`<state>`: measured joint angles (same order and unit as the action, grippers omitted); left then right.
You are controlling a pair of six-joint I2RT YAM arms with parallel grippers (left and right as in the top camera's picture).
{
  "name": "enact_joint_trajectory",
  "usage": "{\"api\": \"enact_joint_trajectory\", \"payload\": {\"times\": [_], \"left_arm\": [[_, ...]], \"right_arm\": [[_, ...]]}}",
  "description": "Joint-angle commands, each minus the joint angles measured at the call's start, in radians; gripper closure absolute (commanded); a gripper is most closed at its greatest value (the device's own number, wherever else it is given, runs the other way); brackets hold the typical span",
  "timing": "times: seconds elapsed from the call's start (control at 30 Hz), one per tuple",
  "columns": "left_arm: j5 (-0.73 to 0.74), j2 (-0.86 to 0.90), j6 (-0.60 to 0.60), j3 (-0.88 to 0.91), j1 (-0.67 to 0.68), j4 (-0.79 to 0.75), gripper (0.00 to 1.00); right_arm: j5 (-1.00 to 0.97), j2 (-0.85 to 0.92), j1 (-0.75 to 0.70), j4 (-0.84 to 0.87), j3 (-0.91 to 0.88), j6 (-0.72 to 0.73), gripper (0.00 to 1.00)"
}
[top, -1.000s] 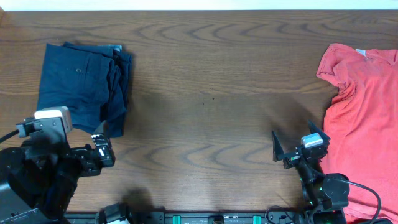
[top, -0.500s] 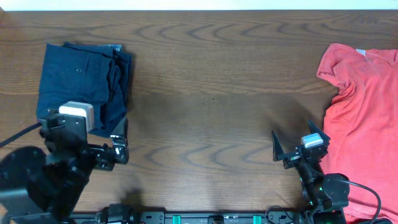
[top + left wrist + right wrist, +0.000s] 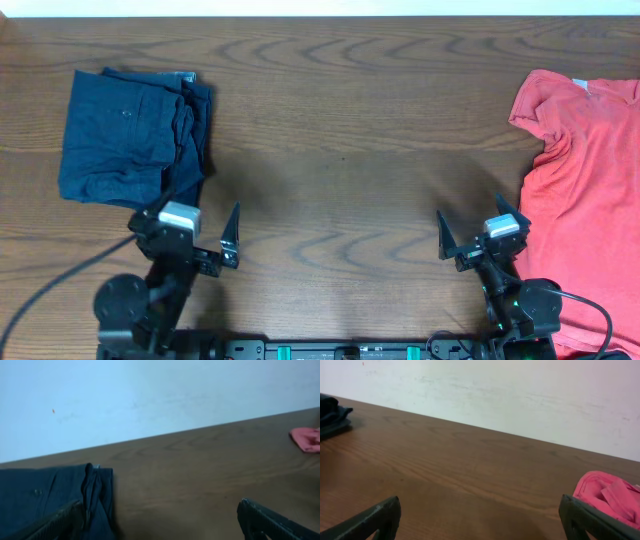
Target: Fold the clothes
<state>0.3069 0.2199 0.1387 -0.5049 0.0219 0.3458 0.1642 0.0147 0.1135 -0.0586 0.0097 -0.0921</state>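
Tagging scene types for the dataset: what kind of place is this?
Probably a lab or test bench, not a home: bare wooden table against a plain white wall, with only folded navy shorts and a red T-shirt laid out as props.

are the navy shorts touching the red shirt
Apart. Overhead shows the navy shorts far left, the red shirt far right, bare table between.

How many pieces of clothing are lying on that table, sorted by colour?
Navy blue: 1, a folded bundle of shorts; I cannot tell whether it hides a second piece.
Red: 1, a T-shirt, lying unfolded.
Total: 2 in view.
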Motion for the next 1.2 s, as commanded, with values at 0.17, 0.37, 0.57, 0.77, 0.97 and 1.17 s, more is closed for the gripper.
{"api": "enact_joint_trajectory", "payload": {"times": [0.17,0.37,0.57,0.77,0.97,1.17], "left_arm": [[-0.01,-0.214,0.006,0.226,0.004,-0.166,0.02],[-0.009,-0.218,0.006,0.353,0.026,-0.306,0.02],[-0.009,-0.218,0.007,0.493,0.032,-0.419,0.02],[-0.01,-0.218,0.007,0.501,0.034,-0.35,0.02],[-0.01,-0.216,0.007,0.501,0.034,-0.315,0.02],[-0.01,-0.214,0.007,0.501,0.034,-0.302,0.02]], "right_arm": [[0.005,-0.008,-0.006,0.002,-0.004,-0.01,0.01],[0.005,-0.008,-0.006,0.002,-0.004,-0.01,0.01],[0.005,-0.008,-0.006,0.002,-0.004,-0.01,0.01],[0.005,-0.008,-0.006,0.002,-0.004,-0.01,0.01],[0.005,-0.008,-0.006,0.002,-0.004,-0.01,0.01],[0.005,-0.008,-0.006,0.002,-0.004,-0.01,0.01]]}}
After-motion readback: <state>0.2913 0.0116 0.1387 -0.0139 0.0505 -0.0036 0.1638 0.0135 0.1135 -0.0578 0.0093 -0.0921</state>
